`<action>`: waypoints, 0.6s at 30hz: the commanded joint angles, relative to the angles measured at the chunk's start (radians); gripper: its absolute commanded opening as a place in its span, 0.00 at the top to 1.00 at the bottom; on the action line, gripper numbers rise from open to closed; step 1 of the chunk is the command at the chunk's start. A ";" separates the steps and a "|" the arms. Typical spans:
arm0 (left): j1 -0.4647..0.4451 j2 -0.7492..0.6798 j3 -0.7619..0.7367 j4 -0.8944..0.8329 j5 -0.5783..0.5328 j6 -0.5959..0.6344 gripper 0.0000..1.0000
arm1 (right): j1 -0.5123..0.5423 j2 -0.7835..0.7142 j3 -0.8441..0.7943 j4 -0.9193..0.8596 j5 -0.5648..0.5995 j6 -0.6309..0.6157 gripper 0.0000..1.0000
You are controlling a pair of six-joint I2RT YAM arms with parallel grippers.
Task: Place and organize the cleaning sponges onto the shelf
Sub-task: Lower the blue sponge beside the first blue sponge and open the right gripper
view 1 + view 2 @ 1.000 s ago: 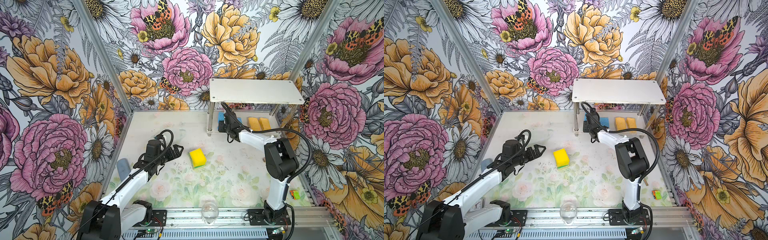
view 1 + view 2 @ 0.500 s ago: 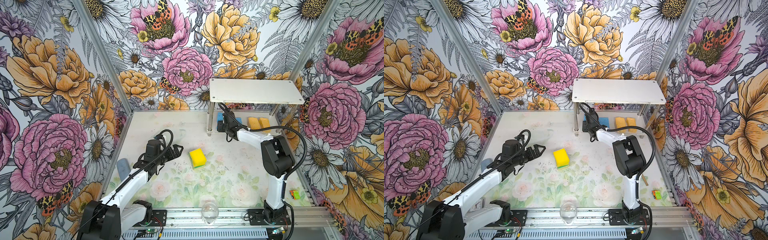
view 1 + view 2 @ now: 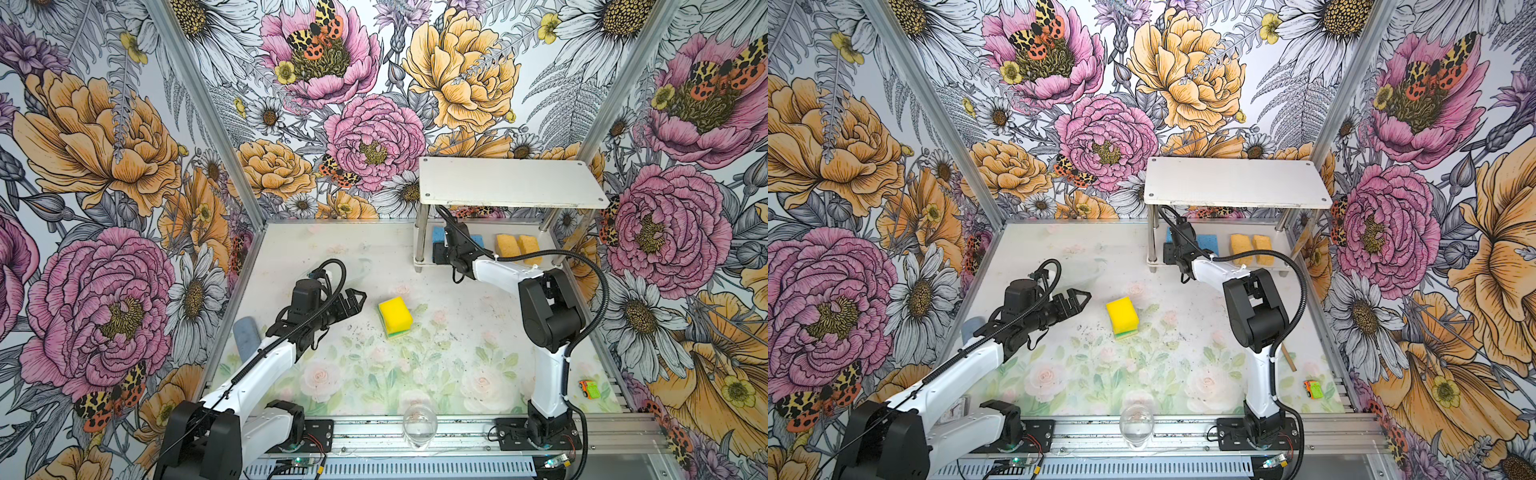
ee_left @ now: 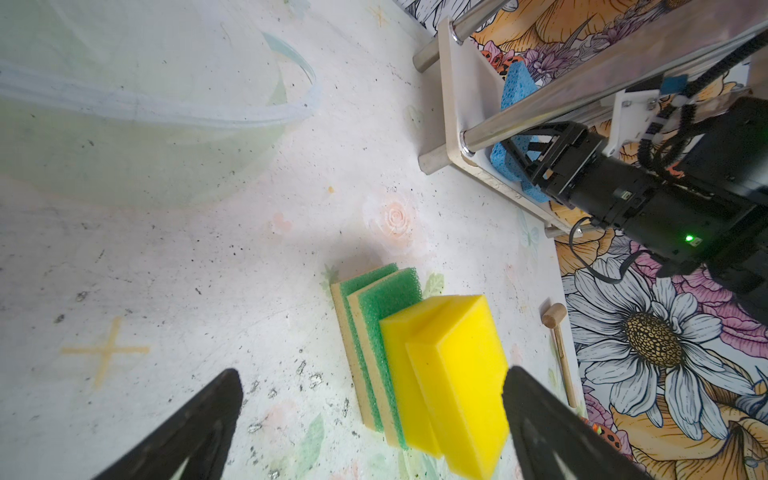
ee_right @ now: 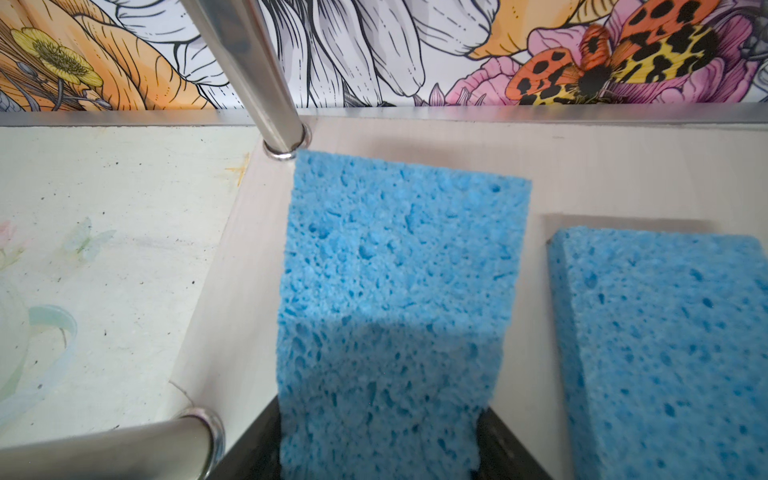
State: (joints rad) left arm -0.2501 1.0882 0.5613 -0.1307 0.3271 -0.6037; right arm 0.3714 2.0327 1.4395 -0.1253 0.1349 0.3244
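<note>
Right claw [image 5: 382,453] straddles blue sponge [image 5: 399,270] on shelf [image 5: 623,166]; grip unclear.

The left arm [image 3: 266,365] climbs from its base at the front edge of the table [image 3: 457,361] and slants its white forearm toward the middle. The left gripper [image 3: 357,301] hangs above the surface, pointing to the right, jaws spread wide with nothing between them. The right arm [image 3: 548,374] stands upright from the front edge on the right side, folds at a black elbow, and stretches its forearm inward to the left end of the shelf. The right gripper [image 3: 441,254] sits low there with a blue sponge [image 5: 395,291] between its jaws. From here I cannot tell whether they press its sides or stand just clear.
</note>
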 commanded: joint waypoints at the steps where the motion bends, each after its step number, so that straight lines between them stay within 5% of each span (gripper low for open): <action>1: 0.011 -0.004 -0.008 0.009 0.017 0.005 0.01 | -0.008 0.026 0.027 -0.025 -0.008 -0.017 0.33; 18: 0.012 -0.020 -0.016 0.000 0.013 0.005 0.01 | -0.009 0.036 0.044 -0.025 0.006 -0.046 0.18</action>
State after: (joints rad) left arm -0.2501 1.0882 0.5606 -0.1310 0.3271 -0.6037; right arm 0.3714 2.0445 1.4509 -0.1478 0.1345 0.2932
